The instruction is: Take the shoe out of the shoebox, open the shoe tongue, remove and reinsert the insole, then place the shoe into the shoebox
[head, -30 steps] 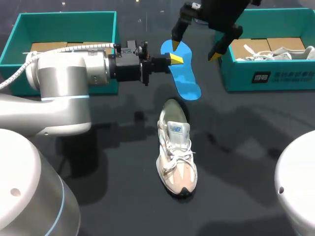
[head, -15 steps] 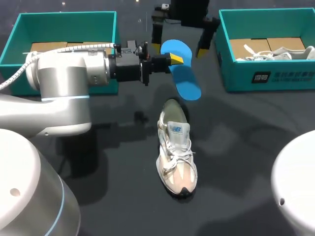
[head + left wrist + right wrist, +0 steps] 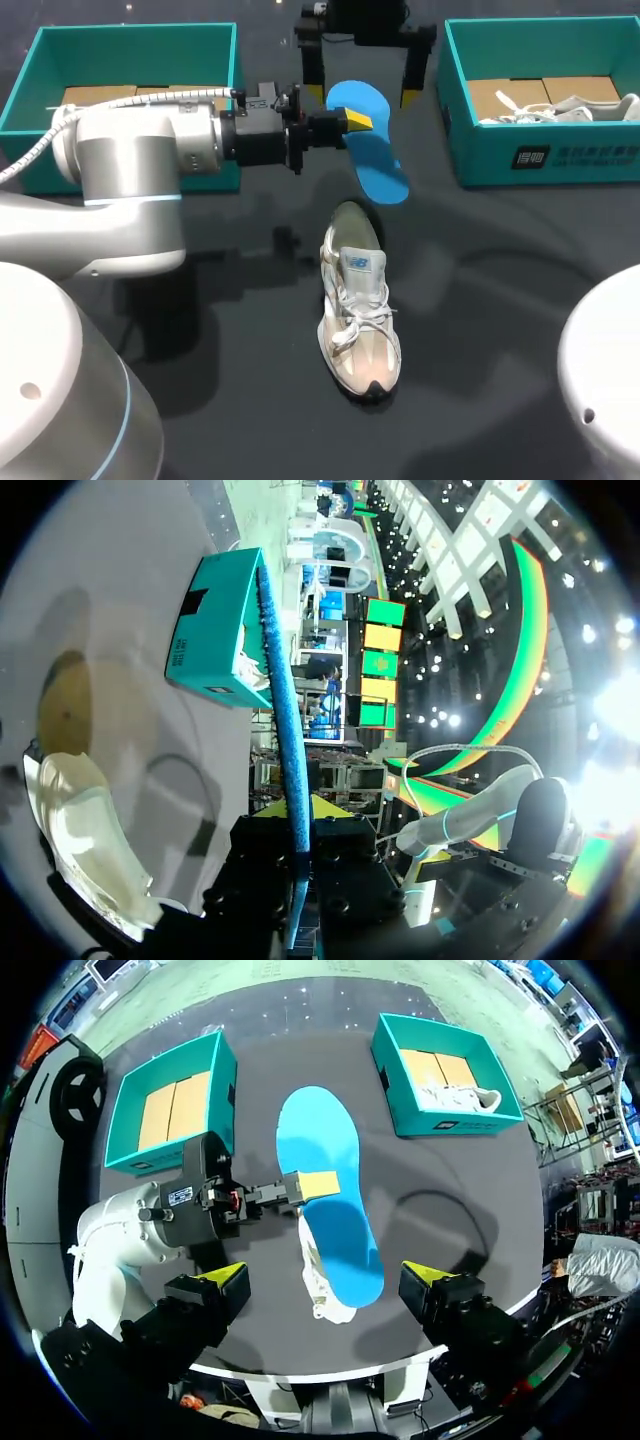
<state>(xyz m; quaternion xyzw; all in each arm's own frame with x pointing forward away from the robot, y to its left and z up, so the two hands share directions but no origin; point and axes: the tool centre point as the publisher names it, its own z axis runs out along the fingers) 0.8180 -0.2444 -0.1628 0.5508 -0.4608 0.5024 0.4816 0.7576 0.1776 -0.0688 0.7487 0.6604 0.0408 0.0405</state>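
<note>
- The blue insole (image 3: 372, 150) is held in the air over the dark table (image 3: 500, 270), just past the heel of the shoe (image 3: 358, 305).
- The insole is pinched at one long edge by the left gripper (image 3: 358, 120). Its two yellow-tipped fingers are pressed close together, one on each face of the insole.
- In the left wrist view, the insole is seen from its thin edge, sticking straight out from between the fingers.
- The right gripper (image 3: 362, 96) is spread wide above the far end of the insole, with one finger out at each side. Nothing is held in it, and the insole is not touched by it.
- In the right wrist view, the insole is seen from above, between the two spread fingers.
- The shoe is set on its sole in the middle of the table, with its toe turned toward the robot. It is out of both boxes.
- A teal left shoebox (image 3: 30, 75) is placed at the far left, and brown cardboard (image 3: 140, 97) is seen inside it.
- A teal right shoebox (image 3: 540, 155) is placed at the far right. A second shoe (image 3: 560, 105), white, is laid inside it.
</note>
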